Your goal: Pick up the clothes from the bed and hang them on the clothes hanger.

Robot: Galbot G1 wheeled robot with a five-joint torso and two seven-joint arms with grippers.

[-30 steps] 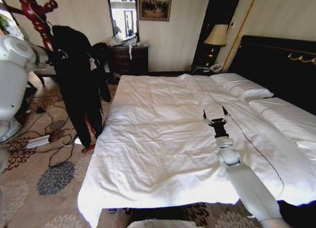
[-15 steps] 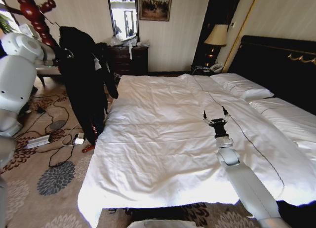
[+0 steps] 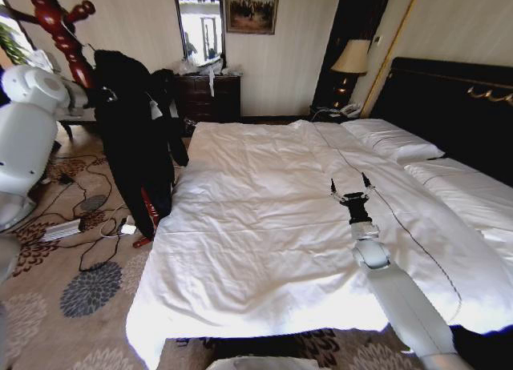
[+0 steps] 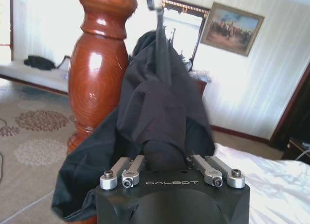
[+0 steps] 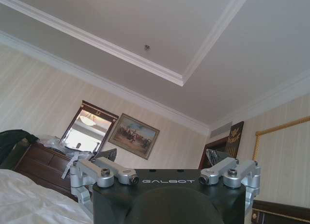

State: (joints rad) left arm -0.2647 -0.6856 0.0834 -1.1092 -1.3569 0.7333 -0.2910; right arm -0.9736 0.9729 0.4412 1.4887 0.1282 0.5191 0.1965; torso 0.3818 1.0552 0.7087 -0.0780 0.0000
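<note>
The clothes (image 3: 132,142), a long black garment with a small white tag (image 3: 155,106), hang down beside the bed's left edge, against the clothes hanger (image 3: 58,27), a reddish-brown turned-wood stand. My left gripper (image 3: 100,93) is at the garment's top, opening on a bunch of the cloth. In the left wrist view the black cloth (image 4: 157,112) is gathered between the fingers, right next to the stand's thick glossy pole (image 4: 99,64). My right gripper (image 3: 350,184) rests open over the white bed (image 3: 264,226), holding nothing; its fingers (image 5: 104,173) point at the ceiling.
A dark dresser with mirror (image 3: 208,94) stands at the back wall, with a smaller dark clump of cloth (image 3: 166,86) near it. Cables and a power strip (image 3: 60,230) lie on the patterned carpet left of the bed. The black headboard (image 3: 457,106) and a lamp (image 3: 350,58) are at the right.
My left arm has barely moved, and its gripper is opening. The right arm has stayed still.
</note>
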